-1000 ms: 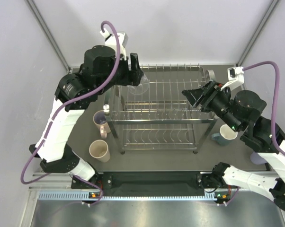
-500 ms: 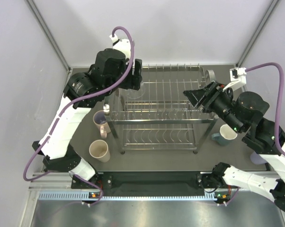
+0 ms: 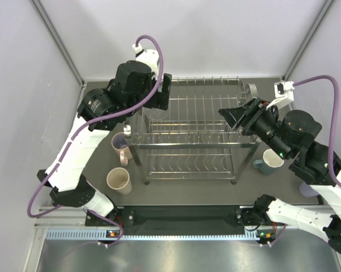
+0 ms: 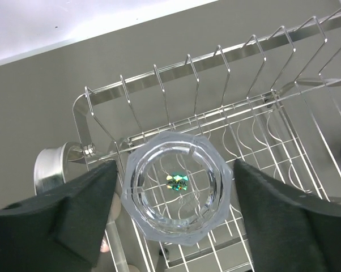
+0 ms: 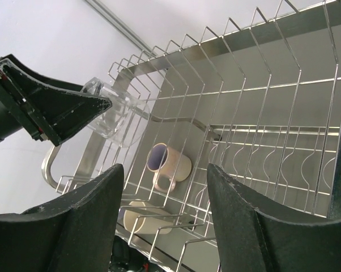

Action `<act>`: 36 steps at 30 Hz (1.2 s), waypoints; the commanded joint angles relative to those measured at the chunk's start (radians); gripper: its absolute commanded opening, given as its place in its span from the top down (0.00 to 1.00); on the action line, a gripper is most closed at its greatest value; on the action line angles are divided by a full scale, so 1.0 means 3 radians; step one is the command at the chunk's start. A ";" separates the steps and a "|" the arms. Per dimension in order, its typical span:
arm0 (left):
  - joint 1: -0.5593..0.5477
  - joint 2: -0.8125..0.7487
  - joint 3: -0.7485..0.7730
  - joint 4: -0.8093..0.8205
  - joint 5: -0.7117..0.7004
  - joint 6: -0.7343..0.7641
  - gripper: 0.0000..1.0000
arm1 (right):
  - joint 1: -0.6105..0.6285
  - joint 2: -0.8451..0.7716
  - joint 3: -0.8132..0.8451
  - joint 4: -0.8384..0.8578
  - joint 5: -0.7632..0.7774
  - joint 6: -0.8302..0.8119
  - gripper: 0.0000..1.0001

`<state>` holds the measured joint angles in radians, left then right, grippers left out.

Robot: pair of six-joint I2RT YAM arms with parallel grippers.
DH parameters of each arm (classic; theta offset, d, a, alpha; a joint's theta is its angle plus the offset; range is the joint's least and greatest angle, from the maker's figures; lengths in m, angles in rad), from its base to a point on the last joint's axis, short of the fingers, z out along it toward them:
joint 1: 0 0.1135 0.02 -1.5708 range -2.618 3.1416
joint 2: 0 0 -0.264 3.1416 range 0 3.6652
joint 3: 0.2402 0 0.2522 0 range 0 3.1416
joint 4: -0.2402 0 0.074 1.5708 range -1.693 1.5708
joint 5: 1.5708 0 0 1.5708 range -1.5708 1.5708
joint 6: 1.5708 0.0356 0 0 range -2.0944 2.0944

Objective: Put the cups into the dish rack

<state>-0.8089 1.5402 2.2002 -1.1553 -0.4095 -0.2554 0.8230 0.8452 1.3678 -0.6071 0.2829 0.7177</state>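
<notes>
The clear glass (image 4: 176, 190) stands upside down on the dish rack (image 3: 193, 145), at the back left of the top tier. My left gripper (image 4: 173, 164) is open around the glass, with a thin gap on each side. From the right wrist the glass (image 5: 111, 110) shows beside a left finger (image 5: 57, 110). My right gripper (image 3: 230, 116) hovers open over the rack's right end, nothing between its fingers (image 5: 91, 226). The pink mug (image 3: 121, 147) and beige tumbler (image 3: 119, 180) stand on the table left of the rack. The teal mug (image 3: 271, 160) stands at its right.
A lavender shape (image 3: 309, 190) peeks out under my right arm at the far right. The rack's upright wire prongs (image 4: 193, 73) line its back edge. Grey walls close in the table at the back and on both sides.
The left wrist turned slightly and sank a little over the rack's back left corner, bringing the glass onto the top tier. Its fingers have spread off the glass. The right arm barely moved.
</notes>
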 commanded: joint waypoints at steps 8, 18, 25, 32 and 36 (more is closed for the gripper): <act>-0.0019 -0.0266 0.0193 0.0379 0.0041 -0.0002 0.01 | 0.0043 0.0021 -0.0044 -0.0149 -0.0104 0.0011 0.39; -0.0014 -0.1135 -0.0221 0.0916 -0.0730 -0.0212 0.17 | 0.0043 0.0087 -0.0054 -0.0170 -0.0273 0.0001 0.39; -0.0019 -0.1171 -0.0323 0.0216 -0.1344 -0.0580 0.20 | 0.0038 0.0164 -0.0054 -0.0175 -0.0477 -0.0010 0.39; -0.0014 -0.1442 -0.0880 -0.0096 -0.1687 -0.0979 0.30 | 0.0054 0.0240 -0.0060 -0.0160 -0.0794 -0.0056 0.39; -0.0014 -0.1575 -0.1222 -0.0194 -0.1713 -0.1198 0.30 | 0.0099 0.0302 0.0002 -0.0139 -0.0892 -0.0117 0.39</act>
<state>-0.8101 1.1221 1.8782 -1.1694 -0.8661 -0.5369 0.8227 0.9047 1.3674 -0.5926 0.1070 0.6903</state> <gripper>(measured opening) 0.697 0.608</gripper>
